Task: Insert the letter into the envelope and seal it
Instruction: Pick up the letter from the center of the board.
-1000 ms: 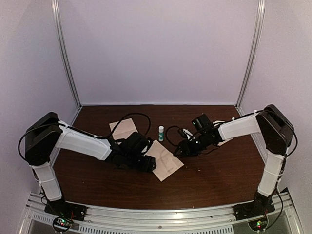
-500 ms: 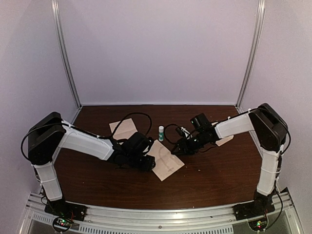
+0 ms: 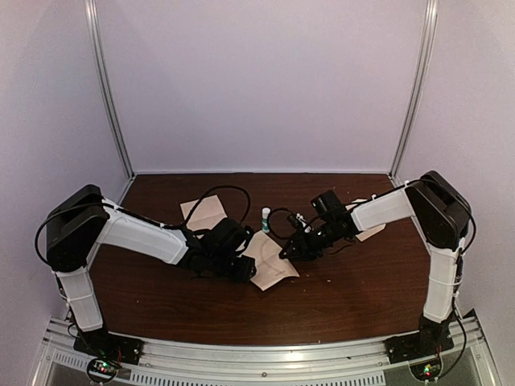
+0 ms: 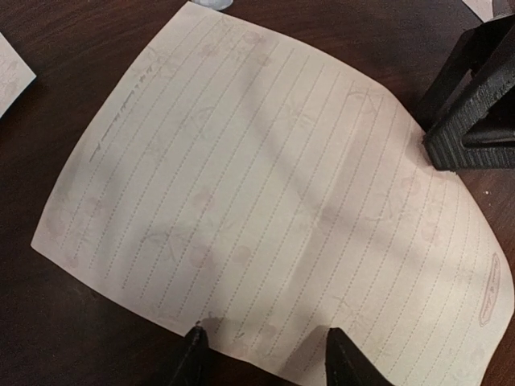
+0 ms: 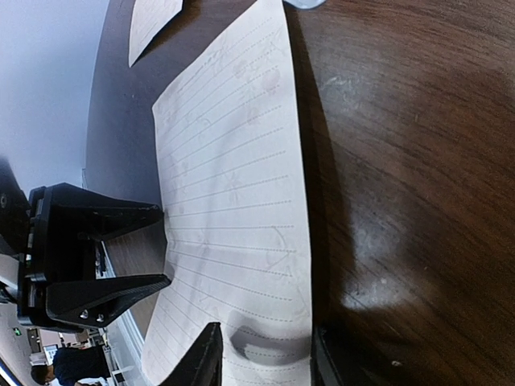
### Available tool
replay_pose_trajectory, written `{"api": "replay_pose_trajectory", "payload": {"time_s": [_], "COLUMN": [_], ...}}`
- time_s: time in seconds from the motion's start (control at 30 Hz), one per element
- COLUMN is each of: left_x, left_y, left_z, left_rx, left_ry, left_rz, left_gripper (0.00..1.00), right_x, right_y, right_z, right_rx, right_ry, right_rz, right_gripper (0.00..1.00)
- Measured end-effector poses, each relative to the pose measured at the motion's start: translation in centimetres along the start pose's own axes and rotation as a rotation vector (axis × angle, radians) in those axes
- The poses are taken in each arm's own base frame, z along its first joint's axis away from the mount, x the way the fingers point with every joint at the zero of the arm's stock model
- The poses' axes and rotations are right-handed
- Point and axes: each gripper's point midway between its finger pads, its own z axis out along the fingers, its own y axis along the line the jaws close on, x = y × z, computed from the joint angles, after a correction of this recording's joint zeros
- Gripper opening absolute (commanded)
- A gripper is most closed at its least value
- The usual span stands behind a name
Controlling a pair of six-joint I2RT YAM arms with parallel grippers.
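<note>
The letter (image 4: 265, 185) is bowing under a two-sided squeeze.
The left gripper (image 4: 269, 358) and right gripper (image 5: 261, 358) are narrowing, fingers apart astride opposite edges; a fold is seemingly starting.

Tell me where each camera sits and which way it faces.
Top external: above and behind the arm bases, facing down and forward over the table; both arms, left gripper and right gripper show.
Left wrist: on the left arm, looking down on the letter; own fingertips at the bottom.
Right wrist: on the right arm, looking along the letter; own fingertips at the bottom.
Shared: both wrist views show the letter and the opposite gripper.
</note>
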Motion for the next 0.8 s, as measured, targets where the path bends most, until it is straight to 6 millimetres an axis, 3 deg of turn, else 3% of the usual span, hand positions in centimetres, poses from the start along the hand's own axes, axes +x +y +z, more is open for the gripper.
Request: {"api": "replay_pose_trajectory", "payload": {"time_s": [0.43, 0.8], "left_x": [0.0, 0.1], "left_y": [0.0, 0.1], "left_z": [0.0, 0.0], "left_rx": [-0.001, -0.001], "left_ry": [0.000, -0.001], "left_rz": [0.000, 0.000], "left_gripper": [0.49, 0.49], "right_x": [0.8, 0.1], "right_y": [1.3, 3.1], "right_z": [0.3, -0.2], "right_rx": [-0.114, -0.176], "right_ry": [0.006, -0.014], "right_rz": [0.061, 0.022], "right_gripper": [0.42, 0.33]}}
